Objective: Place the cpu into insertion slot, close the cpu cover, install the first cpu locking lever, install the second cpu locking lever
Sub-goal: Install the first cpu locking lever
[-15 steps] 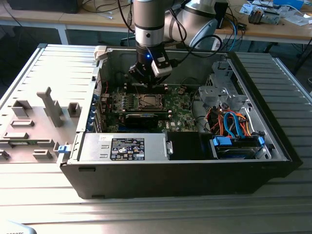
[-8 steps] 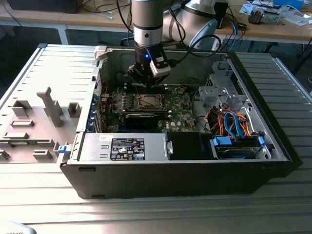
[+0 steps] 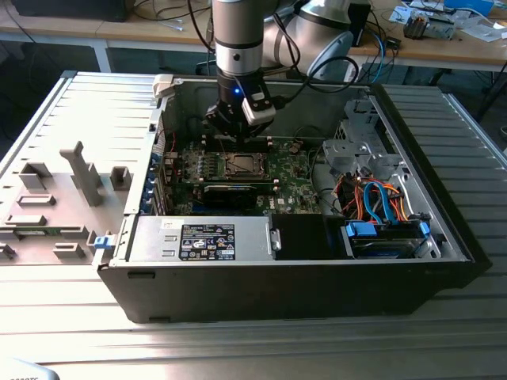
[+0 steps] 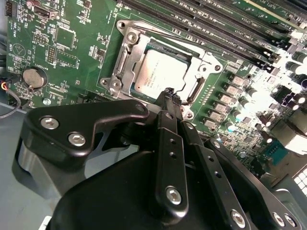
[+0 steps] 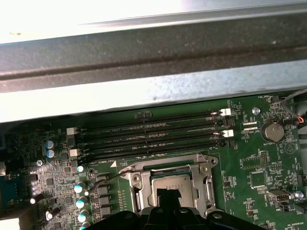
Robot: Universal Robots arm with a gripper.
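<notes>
Claw: tips pinched together, nothing between them, hovering just over cpu's near edge, prob. poised to press or nudge.
Cpu: seated flat in insertion slot, silver top showing.
Cpu cover: closed down over socket, framing chip.
Levers: one wire lever beside socket looks unlatched; can't confirm.
Board: inside open PC case on worktop.

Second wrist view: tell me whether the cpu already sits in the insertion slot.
Yes, the cpu lies flat inside the insertion slot, with the cpu cover framing its silver top.
</notes>
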